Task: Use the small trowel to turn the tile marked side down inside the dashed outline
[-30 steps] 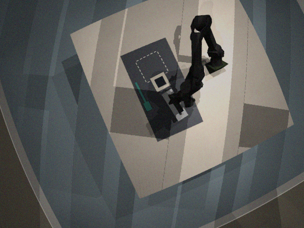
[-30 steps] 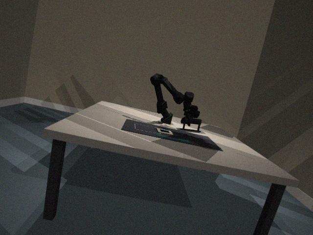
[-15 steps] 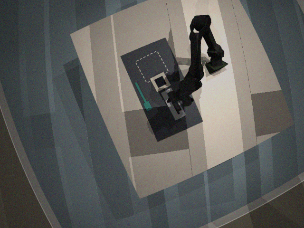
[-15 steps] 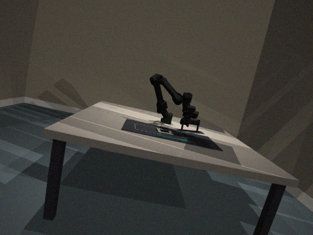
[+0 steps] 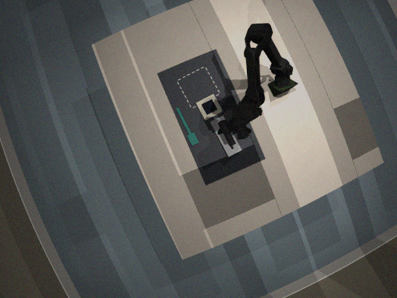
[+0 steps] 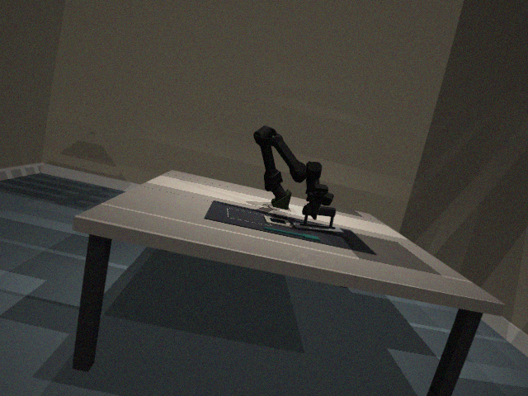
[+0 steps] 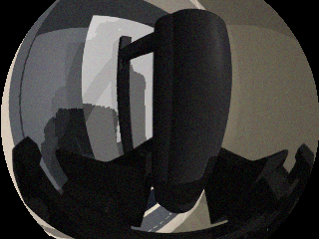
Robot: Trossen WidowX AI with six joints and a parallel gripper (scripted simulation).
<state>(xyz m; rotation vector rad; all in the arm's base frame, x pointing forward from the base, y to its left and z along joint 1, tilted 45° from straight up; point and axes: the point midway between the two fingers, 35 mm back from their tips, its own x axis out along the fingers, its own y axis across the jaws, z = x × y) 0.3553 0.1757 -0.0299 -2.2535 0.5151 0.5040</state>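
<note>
Tile [image 5: 200, 106] [image 6: 269, 219] flat on mat [image 5: 168, 80] [image 6: 215, 209], marked face up, at the near side of the outline [image 5: 184, 94] [image 6: 228, 212], mostly outside it. Gripper [image 5: 226, 130] [image 6: 316, 214] [image 7: 177, 139] clamped on the handle of the trowel [image 5: 234, 151] [image 6: 337, 230] [image 7: 100, 55], blade near the tile, opposite the outline; blade-to-mat contact appears likely, view poor. Teal tool [image 5: 192, 138] [image 6: 312, 237] apart from tile.

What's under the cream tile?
Can't tell: the tile covers whatever is directly beneath it. Only the mat shows around it. Its upturned face has the dark square.
</note>
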